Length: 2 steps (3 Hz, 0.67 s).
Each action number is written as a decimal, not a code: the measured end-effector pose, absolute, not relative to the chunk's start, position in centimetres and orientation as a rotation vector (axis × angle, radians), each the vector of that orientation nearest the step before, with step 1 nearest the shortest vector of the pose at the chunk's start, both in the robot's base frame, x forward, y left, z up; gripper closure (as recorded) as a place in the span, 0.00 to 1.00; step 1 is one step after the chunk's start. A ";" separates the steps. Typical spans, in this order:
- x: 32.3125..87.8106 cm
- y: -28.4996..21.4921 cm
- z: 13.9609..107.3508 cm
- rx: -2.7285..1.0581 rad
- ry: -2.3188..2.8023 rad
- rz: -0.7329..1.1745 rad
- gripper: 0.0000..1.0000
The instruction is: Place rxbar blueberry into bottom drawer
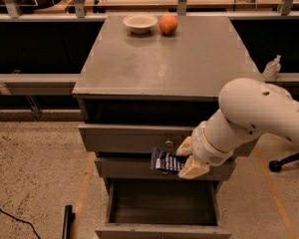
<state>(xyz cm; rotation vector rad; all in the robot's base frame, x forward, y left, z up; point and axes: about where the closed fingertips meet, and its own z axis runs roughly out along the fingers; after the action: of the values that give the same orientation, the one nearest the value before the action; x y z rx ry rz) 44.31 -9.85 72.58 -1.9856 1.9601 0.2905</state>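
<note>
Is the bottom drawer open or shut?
Open. The bottom drawer is pulled out, showing its dark inside. The claw is above it, by the middle drawer, gripping the rxbar blueberry.

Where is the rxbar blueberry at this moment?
In the camera view, the rxbar blueberry is held by the gripper in front of the middle drawer, slightly right of centre, directly above the open bottom drawer.
</note>
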 end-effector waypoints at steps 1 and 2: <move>43.1 -10.7 67.7 -1.905 1.984 0.366 1.00; 42.8 -11.7 61.7 -1.896 1.946 0.406 1.00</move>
<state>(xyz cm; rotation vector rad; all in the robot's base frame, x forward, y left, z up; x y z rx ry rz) 42.78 -11.74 61.65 -1.8964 1.9456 0.4056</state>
